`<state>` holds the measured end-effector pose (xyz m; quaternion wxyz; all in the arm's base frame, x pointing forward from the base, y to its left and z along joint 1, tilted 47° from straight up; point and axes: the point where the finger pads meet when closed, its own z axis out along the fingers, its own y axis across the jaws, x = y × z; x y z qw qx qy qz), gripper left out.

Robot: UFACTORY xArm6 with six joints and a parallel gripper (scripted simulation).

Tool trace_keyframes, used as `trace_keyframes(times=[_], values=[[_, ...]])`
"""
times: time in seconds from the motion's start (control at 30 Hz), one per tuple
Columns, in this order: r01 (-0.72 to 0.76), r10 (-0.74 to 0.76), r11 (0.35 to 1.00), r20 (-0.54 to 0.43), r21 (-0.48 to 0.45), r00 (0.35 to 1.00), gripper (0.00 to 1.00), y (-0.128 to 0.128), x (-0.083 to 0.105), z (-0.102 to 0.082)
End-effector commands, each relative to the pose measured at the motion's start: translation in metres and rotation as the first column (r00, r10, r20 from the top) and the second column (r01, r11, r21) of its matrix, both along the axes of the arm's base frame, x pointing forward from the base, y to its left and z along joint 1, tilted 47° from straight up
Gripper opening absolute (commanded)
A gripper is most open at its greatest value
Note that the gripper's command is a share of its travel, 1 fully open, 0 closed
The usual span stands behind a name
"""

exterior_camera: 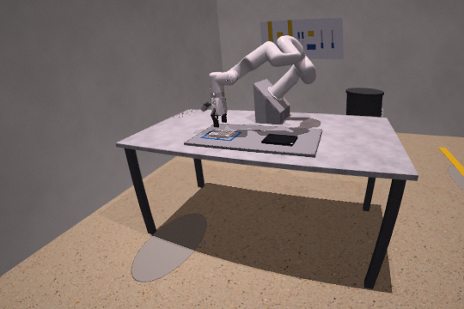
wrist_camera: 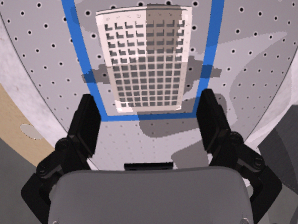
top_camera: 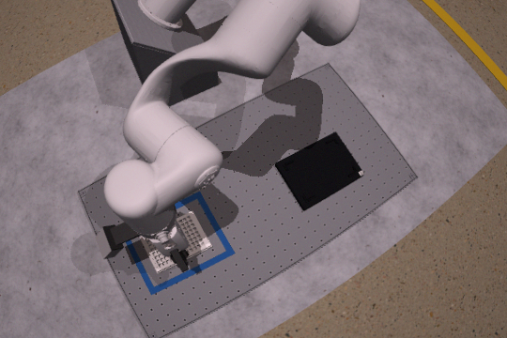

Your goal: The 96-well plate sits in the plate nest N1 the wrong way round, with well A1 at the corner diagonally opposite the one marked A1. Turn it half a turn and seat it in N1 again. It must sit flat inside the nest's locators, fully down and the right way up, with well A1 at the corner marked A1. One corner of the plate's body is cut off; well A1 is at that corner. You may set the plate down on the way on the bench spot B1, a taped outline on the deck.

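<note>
My gripper (wrist_camera: 147,103) is open and empty, raised above the plate, its black fingers wide to either side. In the exterior view the gripper (exterior_camera: 218,122) hangs a little above the plate (exterior_camera: 222,134). The black plate nest N1 (top_camera: 319,170) is empty, with a small white A1 mark (top_camera: 361,173) at its right corner. I cannot make out the plate's cut corner.
The perforated grey deck (top_camera: 244,206) lies on the table. The arm's grey base block (top_camera: 150,41) stands behind the deck. A black bin (exterior_camera: 364,101) stands on the floor beyond the table.
</note>
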<state>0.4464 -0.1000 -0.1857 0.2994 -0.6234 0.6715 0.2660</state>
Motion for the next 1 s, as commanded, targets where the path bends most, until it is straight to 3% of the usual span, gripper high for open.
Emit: trace_keyframes(times=[0.0,0.4,0.97], values=[[0.002,-0.002,1.0,0.003,-0.002,1.0,1.0,-0.01,0.0,0.009],[0.002,-0.002,1.0,0.003,-0.002,1.0,1.0,-0.029,-0.002,0.027],[0.002,-0.002,1.0,0.003,-0.002,1.0,1.0,-0.029,-0.002,0.027]])
